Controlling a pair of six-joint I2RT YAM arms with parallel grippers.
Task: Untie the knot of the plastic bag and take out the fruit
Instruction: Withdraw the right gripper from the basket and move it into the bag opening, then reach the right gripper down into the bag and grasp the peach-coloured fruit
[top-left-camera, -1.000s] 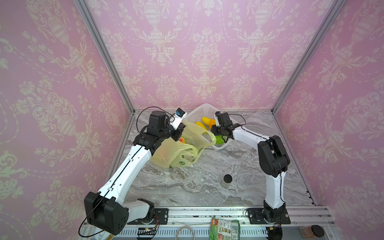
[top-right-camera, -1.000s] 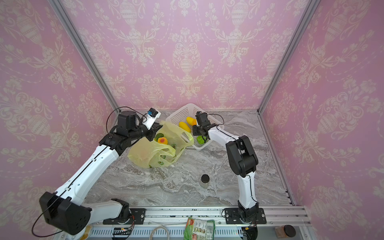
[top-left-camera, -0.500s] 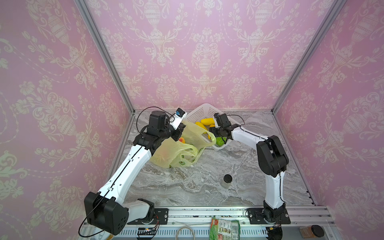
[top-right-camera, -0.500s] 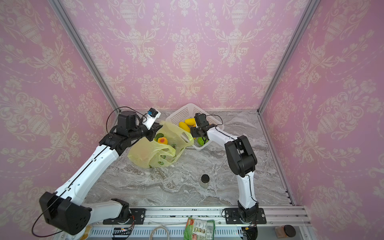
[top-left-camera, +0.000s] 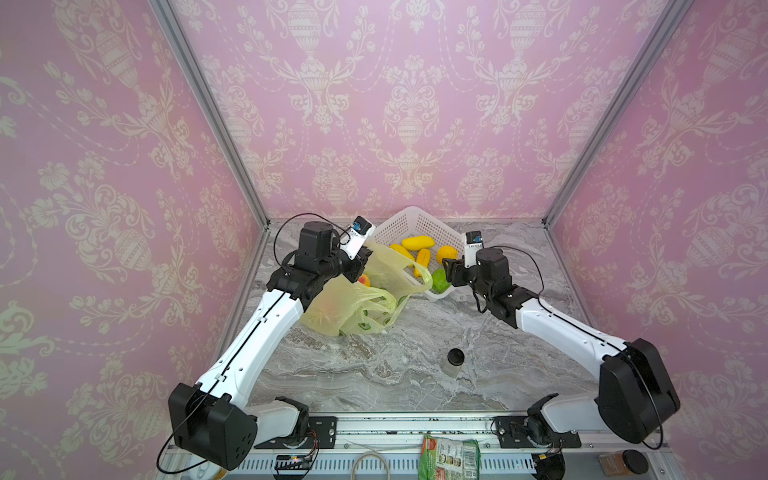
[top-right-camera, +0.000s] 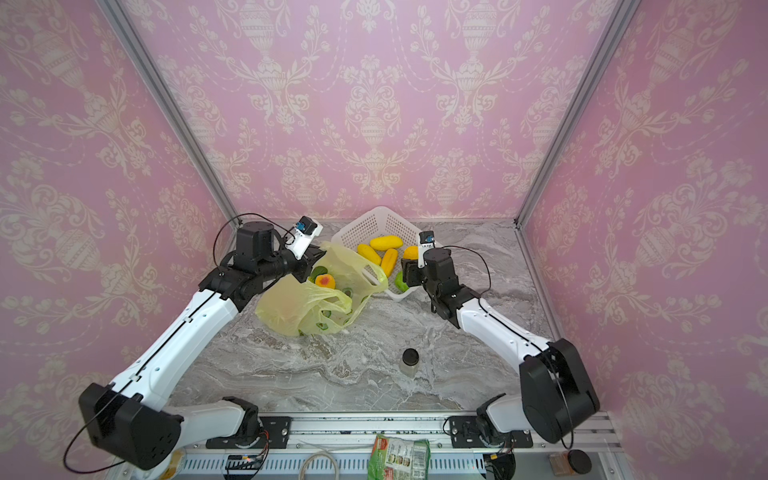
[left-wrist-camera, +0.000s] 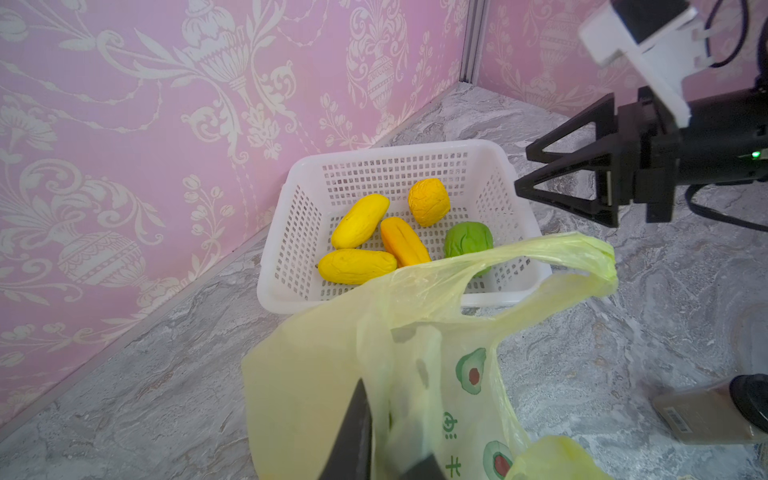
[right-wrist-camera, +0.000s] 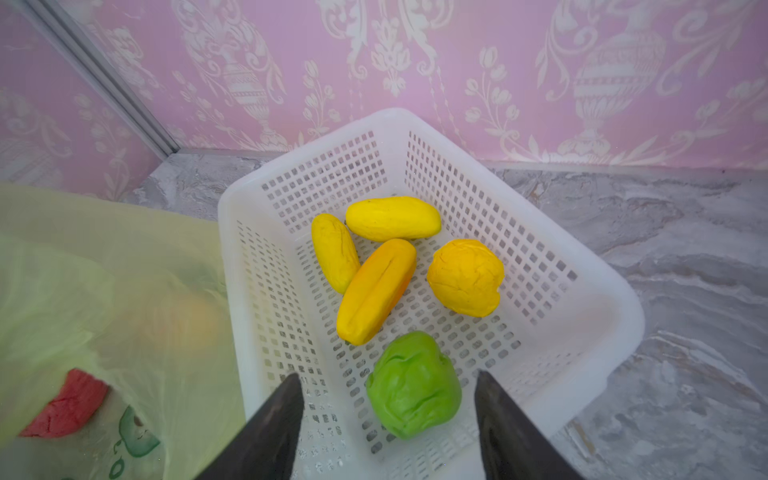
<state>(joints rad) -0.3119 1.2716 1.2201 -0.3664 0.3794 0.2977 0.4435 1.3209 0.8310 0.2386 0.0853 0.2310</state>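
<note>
1. Getting the fruit out of the plastic bag (top-left-camera: 353, 303) and into the white basket (right-wrist-camera: 390, 118) looks like the job right now. I can see no knot. The bag's handle loop (left-wrist-camera: 582, 257) hangs loose and the mouth is open.
2. The left gripper (left-wrist-camera: 395, 424) has its jaws pressed together on the thin edge of the bag. It holds that edge up, so the mouth opens toward the basket.
3. The right gripper (right-wrist-camera: 386, 376) has its jaws spread wide and holds nothing. It hangs by the right front side of the basket, well higher than the green fruit (right-wrist-camera: 413, 386). That fruit lies on the basket floor.
4. Three long yellow pieces (right-wrist-camera: 392, 218) and a bumpy yellow ball (right-wrist-camera: 465, 276) lie in the basket too.
5. More fruit is in the bag. An orange-pink round one (top-right-camera: 325, 281) sits near the mouth. A pink-red piece (right-wrist-camera: 66, 405) shows through the thin plastic.
6. To do this well, the left gripper should hold the edge high and steady.
7. The right gripper should go in through the mouth with its jaws wide, staying clear of the loop and the thin plastic.
8. The orange-pink one looks easiest to reach, so take it first. Squeeze softly, lift it over the rim, then let go low in the basket.
</note>
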